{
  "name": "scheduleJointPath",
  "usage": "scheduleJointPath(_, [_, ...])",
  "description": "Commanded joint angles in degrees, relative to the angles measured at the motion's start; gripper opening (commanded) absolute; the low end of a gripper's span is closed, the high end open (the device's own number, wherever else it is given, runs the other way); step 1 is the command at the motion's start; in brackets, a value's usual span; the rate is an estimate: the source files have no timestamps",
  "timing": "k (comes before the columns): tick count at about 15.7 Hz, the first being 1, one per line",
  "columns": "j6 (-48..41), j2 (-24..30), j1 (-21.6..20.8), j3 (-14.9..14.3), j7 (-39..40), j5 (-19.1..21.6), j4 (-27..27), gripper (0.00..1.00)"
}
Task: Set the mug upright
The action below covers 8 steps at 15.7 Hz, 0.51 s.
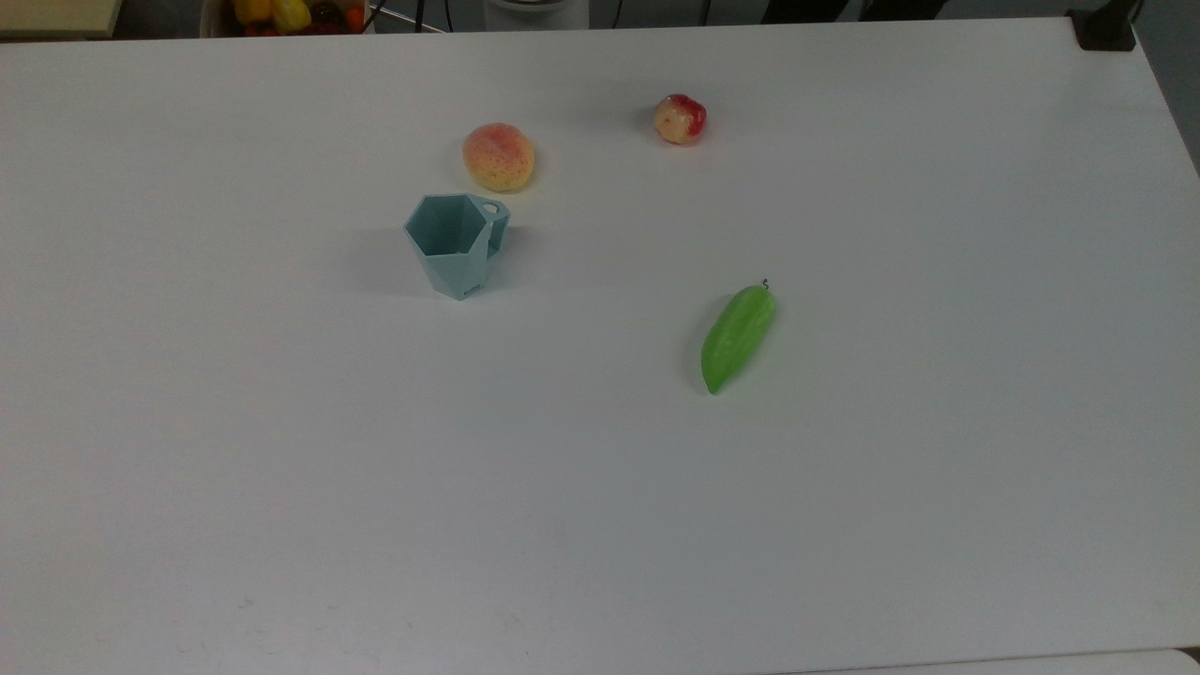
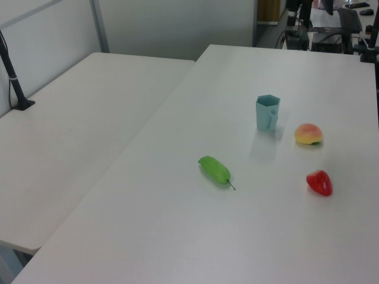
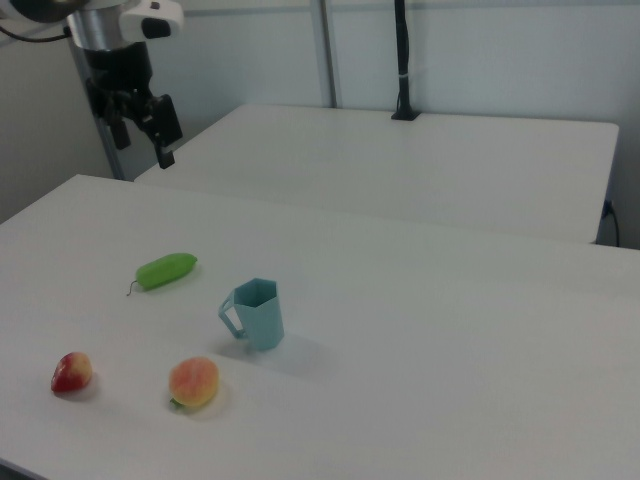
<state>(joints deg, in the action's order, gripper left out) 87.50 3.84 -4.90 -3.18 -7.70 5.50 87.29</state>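
Mug [image 1: 457, 242] matt, smooth plastic look; table [image 1: 600, 525] matt white.

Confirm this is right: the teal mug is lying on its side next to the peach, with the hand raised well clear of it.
Not quite: the mug stands upright, rim up, as the right view shows. It is next to the peach, and the hand is raised well clear of it.

White arm [image 3: 100, 20], black end effector [image 3: 140, 125].
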Motion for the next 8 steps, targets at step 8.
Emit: scheduleJointPath(8, [9.8, 3.9, 0.6, 0.1, 14.1, -0.1, 8.2, 1.00])
